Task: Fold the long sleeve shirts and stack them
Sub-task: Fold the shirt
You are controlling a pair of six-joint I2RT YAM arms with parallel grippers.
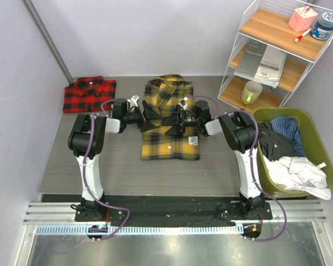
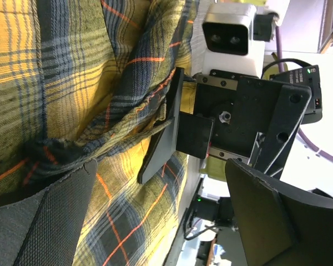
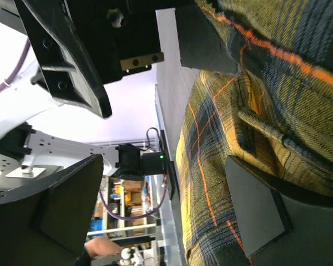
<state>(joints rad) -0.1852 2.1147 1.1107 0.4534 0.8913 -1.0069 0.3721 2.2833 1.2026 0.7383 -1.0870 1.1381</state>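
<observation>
From above I see the yellow-and-black shirt (image 1: 170, 148) spread flat on the bench (image 1: 122, 163), collar away from the arms. My left fingers (image 1: 149, 118) and right fingers (image 1: 176, 120) face each other over its middle, close together. The red-and-black shirt (image 1: 89, 94) lies folded well to the left of the left fingers, apart from the yellow one. A white tag (image 1: 192, 141) sits near the hem, just nearer than the right fingers; its print is too small to read. Right of the right fingers stand a wire shelf (image 1: 241, 33) and a green basket (image 1: 327, 177) of clothes.

On the left wrist camera, my left fingers (image 2: 61, 216) stand wide apart, gripping nothing, one lying on rumpled yellow plaid. One right finger (image 2: 161, 144) presses a fold opposite.

On the right wrist camera, the right fingers (image 3: 255, 208) are spread wide too, one against the cloth, the other in open air.
</observation>
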